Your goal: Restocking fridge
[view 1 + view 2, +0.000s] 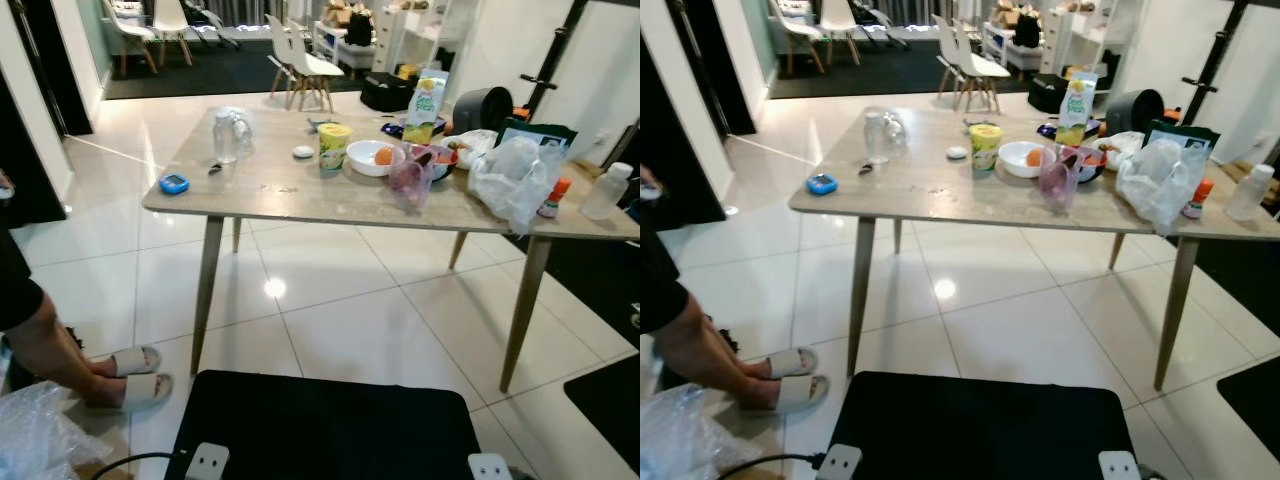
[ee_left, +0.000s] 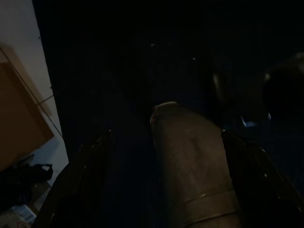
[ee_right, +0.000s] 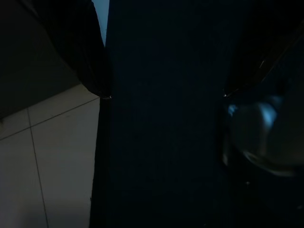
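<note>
Pale wood bench (image 1: 300, 190) stood ahead on white tiles, groceries clustered toward two o'clock: tall juice carton (image 1: 427, 104) at the far edge, yellow tub (image 1: 333, 145) near centre, white bowl (image 1: 374, 158) just beside it, crinkled plastic bag (image 1: 515, 178) at three o'clock. Judged the carton heavy with liquid, stiff but crushable, best taken across its flat sides near mid-height; the bag soft and slippery. Left gripper (image 2: 166, 142) and right gripper (image 3: 164, 97) hung idle in shadow, fingers apart, holding nothing.

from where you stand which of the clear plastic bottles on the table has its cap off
The clear plastic bottle at the table's left end; its white cap lies apart beside it. The right-end bottle is capped.
</note>
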You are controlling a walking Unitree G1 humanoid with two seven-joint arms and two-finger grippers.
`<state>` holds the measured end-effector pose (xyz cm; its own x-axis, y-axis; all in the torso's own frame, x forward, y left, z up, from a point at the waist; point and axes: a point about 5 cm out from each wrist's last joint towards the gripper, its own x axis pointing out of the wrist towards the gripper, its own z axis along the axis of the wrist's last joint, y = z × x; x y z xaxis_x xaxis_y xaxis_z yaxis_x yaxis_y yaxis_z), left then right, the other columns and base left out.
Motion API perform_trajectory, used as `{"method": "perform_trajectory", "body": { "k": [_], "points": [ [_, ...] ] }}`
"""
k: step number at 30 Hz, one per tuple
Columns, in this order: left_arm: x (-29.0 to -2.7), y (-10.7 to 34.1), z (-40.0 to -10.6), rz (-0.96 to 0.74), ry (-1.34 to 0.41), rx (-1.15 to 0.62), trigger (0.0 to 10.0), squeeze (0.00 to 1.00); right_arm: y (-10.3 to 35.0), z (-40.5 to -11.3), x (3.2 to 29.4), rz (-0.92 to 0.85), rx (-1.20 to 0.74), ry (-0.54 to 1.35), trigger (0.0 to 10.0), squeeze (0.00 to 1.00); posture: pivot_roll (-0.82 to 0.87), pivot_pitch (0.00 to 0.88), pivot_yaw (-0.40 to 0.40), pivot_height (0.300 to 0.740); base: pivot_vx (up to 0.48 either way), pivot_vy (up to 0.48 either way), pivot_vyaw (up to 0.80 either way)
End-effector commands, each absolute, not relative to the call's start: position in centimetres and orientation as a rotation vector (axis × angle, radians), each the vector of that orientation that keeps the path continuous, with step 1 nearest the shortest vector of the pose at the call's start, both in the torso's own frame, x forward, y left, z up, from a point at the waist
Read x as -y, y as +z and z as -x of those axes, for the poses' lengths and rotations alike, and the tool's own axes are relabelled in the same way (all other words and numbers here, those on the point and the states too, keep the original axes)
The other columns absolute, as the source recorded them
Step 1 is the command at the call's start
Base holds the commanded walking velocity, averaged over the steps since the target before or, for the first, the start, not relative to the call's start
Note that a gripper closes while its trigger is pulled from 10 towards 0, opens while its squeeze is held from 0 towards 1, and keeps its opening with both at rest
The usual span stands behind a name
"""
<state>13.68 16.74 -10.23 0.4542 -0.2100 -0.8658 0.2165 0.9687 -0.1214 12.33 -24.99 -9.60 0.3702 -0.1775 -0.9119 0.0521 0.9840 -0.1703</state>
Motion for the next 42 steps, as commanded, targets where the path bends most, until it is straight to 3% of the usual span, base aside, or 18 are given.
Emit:
{"method": "perform_trajectory", "body": {
  "k": [1, 14, 21, 42],
  "points": [
    [-16.31, -10.44, -13.18, -0.004, -0.278, -1.087, 10.0, 0.0, -9.39, -12.67, 25.35, 0.136, -1.177, -0.151, 10.0, 0.0, 0.07, 0.0, -0.027, 0.74, 0.266, 0.0, 0.0],
    [-16.27, -10.44, -13.18, -0.005, -0.28, -1.087, 10.0, 0.0, -9.41, -12.56, 25.39, 0.14, -1.182, -0.152, 10.0, 0.0, 0.08, 0.0, -0.027, 0.74, 0.266, 0.0, 0.0],
    [-16.27, -10.43, -13.2, -0.006, -0.281, -1.085, 10.0, 0.0, -9.38, -12.64, 25.39, 0.133, -1.178, -0.157, 10.0, 0.0, 0.08, 0.0, -0.027, 0.74, 0.266, 0.0, -0.72],
    [-16.44, -10.37, -13.38, -0.019, -0.285, -1.082, 10.0, 0.0, -9.44, -12.62, 25.22, 0.143, -1.177, -0.14, 10.0, 0.0, 0.08, 0.0, -0.025, 0.74, 0.265, 0.0, 0.0]
  ]
}}
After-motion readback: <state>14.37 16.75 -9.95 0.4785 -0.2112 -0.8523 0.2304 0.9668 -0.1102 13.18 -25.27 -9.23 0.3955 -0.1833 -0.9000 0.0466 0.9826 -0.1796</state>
